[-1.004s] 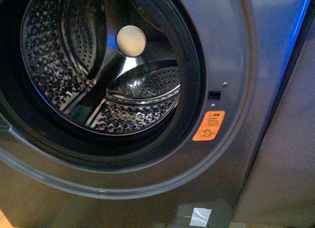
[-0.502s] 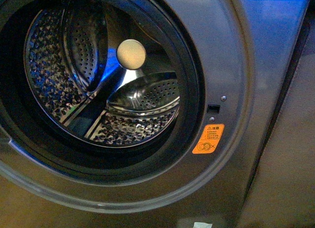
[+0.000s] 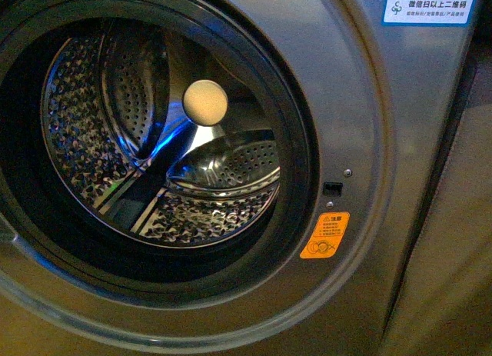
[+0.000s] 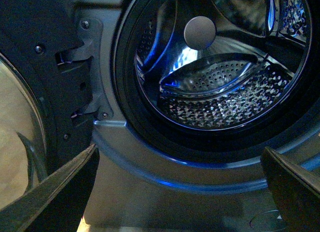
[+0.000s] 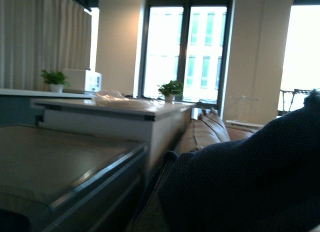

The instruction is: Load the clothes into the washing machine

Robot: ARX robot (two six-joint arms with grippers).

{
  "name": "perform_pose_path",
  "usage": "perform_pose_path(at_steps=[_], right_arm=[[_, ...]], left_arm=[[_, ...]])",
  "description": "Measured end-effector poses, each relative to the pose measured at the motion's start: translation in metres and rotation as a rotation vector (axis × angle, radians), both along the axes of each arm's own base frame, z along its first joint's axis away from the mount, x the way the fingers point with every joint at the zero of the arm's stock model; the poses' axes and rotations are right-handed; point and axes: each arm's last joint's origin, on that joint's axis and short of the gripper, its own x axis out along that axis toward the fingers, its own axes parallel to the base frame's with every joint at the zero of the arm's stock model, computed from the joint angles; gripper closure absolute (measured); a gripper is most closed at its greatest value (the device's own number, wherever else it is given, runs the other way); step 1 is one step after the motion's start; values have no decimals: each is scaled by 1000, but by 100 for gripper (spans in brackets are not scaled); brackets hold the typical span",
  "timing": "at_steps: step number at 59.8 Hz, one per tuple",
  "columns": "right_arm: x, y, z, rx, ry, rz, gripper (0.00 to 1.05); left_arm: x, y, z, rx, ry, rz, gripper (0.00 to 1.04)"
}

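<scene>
The grey washing machine (image 3: 361,102) fills the front view, door open, with its perforated steel drum (image 3: 92,133), cream hub (image 3: 205,102) and orange sticker (image 3: 324,235). No arm shows in that view. In the left wrist view the drum (image 4: 225,101) and hub (image 4: 199,32) lie ahead; my left gripper (image 4: 180,192) is open and empty, level with the porthole's lower rim. In the right wrist view the dark navy clothes (image 5: 245,182) fill the near side and hide the fingers; my right gripper is shut on the clothes, up beside the machine's top (image 5: 55,157).
The open door (image 4: 30,91) hangs beside the porthole in the left wrist view. A blue-and-white label (image 3: 429,8) is on the machine's upper right. Behind in the right wrist view are a white counter (image 5: 110,111), a brown sofa (image 5: 205,132) and windows.
The front view has tilted upward: the porthole and orange sticker sit lower in the picture, the top label has come into view, and the white tag at the bottom has gone out.
</scene>
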Motion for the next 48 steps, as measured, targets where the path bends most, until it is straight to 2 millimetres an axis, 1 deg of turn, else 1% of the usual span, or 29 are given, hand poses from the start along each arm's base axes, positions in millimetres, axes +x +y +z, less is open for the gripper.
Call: perform_pose_path(at_steps=[4, 6, 7, 10, 13, 19, 27, 30, 36, 42, 48], right_arm=[[2, 20, 17, 6, 3, 38, 100], [4, 34, 26, 11, 13, 66, 100], [5, 37, 28, 8, 15, 71, 100], [8, 58, 37, 13, 41, 107, 100], [11, 75, 42, 10, 74, 138, 100], [17, 107, 42, 17, 171, 227, 100], [25, 143, 31, 24, 336, 389, 100], [27, 151, 27, 28, 372, 444, 100], [30, 160, 20, 33, 416, 513, 100], [32, 165, 11, 30, 435, 551, 100], [31, 169, -3, 5, 462, 607, 100]], left_arm=[[0, 0, 0, 0, 0, 0, 7], [0, 0, 0, 0, 0, 0, 7], [0, 0, 0, 0, 0, 0, 7], [0, 0, 0, 0, 0, 0, 7], [0, 0, 0, 0, 0, 0, 7], [0, 0, 0, 0, 0, 0, 7], [0, 0, 0, 0, 0, 0, 7], [0, 0, 0, 0, 0, 0, 7], [0, 0, 0, 0, 0, 0, 7], [0, 0, 0, 0, 0, 0, 7], [0, 0, 0, 0, 0, 0, 7]])
